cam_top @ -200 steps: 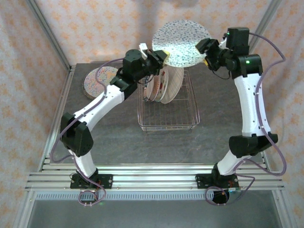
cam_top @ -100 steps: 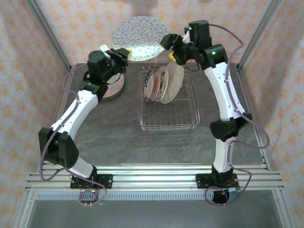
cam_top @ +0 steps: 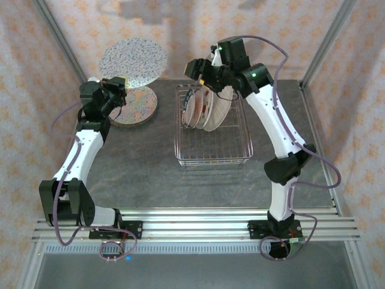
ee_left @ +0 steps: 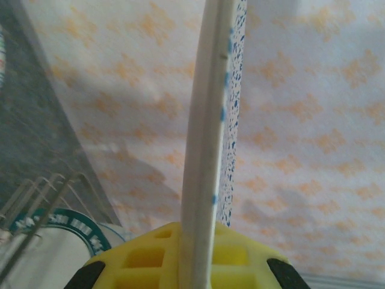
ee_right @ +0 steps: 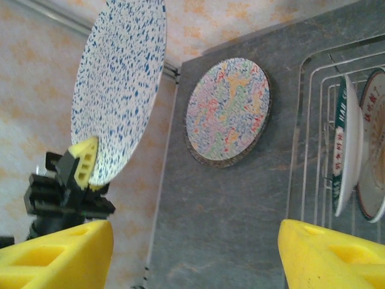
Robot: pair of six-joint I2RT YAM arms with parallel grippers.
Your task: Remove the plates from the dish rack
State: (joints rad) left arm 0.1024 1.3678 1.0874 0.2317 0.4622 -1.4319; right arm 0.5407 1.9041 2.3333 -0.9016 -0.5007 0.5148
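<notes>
Likely stiff, slick and breakable, the speckled plate hangs left of the dish rack, its rim pinched by the left fingers. The right fingers are spread above the rack's far end.

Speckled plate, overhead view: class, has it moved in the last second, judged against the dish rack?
Yes. Clamped in the left gripper, the speckled plate moved left, from over the dish rack to over the floral plate.
</notes>
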